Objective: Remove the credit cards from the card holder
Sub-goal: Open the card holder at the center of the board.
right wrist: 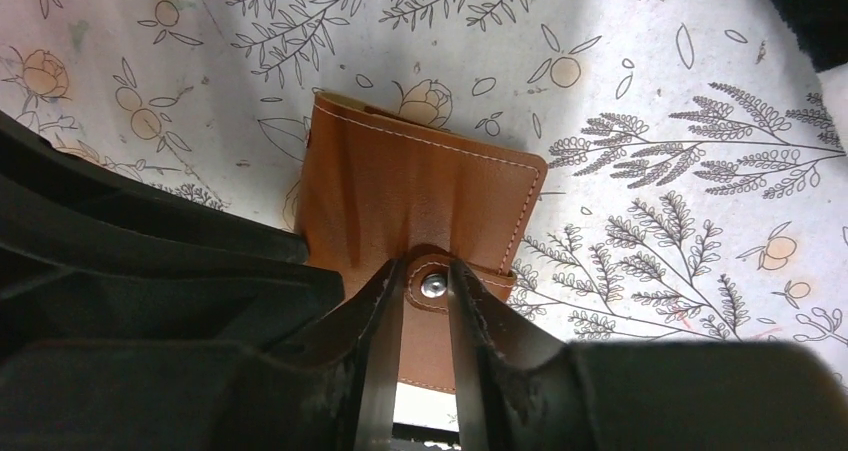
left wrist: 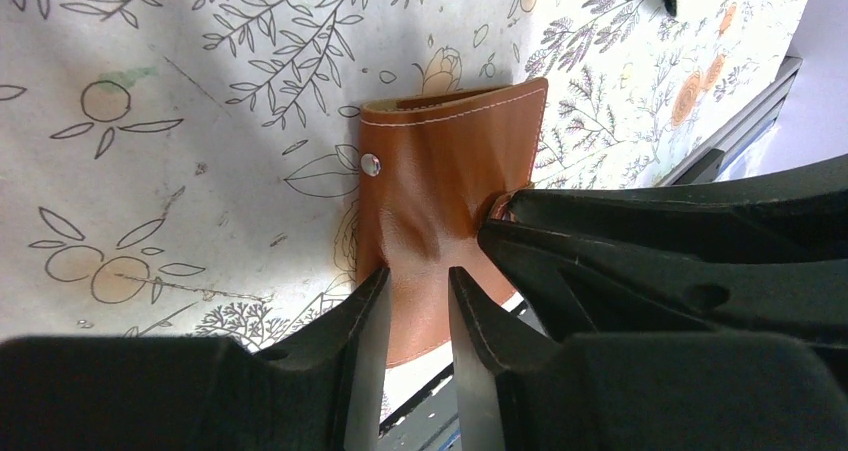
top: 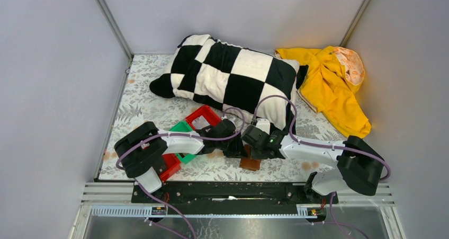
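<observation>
The card holder (top: 250, 164) is a brown leather bifold lying closed on the floral table near the front edge. In the left wrist view the card holder (left wrist: 445, 156) has a silver stud on its side, and the leather puckers between the fingertips of my left gripper (left wrist: 415, 281), which pinches its cover. In the right wrist view my right gripper (right wrist: 420, 276) is closed around the snap tab (right wrist: 432, 285) of the card holder (right wrist: 410, 186). Both grippers meet over it in the top view, left gripper (top: 235, 148) and right gripper (top: 249, 149). No credit cards show.
A red bin (top: 204, 117) and a green bin (top: 182, 127) lie just left of the grippers, and another red bin (top: 170, 167) under the left arm. A checkered pillow (top: 233, 74) fills the back and a yellow cloth (top: 331, 85) the back right. The table's front rail (top: 227, 191) is close.
</observation>
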You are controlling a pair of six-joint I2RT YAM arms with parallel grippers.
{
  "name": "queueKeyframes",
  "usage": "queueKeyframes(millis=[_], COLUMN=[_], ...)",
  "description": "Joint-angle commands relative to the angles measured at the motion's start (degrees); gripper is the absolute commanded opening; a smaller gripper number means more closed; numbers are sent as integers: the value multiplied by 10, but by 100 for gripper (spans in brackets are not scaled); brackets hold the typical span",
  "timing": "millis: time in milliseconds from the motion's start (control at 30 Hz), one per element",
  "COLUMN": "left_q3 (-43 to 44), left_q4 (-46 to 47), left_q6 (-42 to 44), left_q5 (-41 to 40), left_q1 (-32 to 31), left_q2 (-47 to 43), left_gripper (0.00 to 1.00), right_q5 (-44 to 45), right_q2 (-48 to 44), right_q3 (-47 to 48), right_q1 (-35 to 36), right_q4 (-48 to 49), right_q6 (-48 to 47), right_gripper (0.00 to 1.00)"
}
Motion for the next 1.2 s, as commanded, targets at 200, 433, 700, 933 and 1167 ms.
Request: queueKeyframes(millis=[200,433,700,933,1167], left_q3=[3,5,36,77,109], left_q4=[-10,-17,-60,-115,-157], left_q6=[5,6,34,77,108], left_q5=[-25,-31,-50,-59,-73], left_q1=[-3,-3,-3,-4,-3], left_q2=[24,20,-2,-39,-101], left_gripper=[32,32,33,40,52], right_q5=[40,61,82,80,95], right_q2=[-40,-89,-164,-226,-313], right_q3=[-14,-15,-79,-137,-136], right_q1=[8,8,8,7,8], right_q4=[-61,-94,-132,-147,-130], right_q6=[16,25,78,122,111], right_gripper=[1,0,0,29,42])
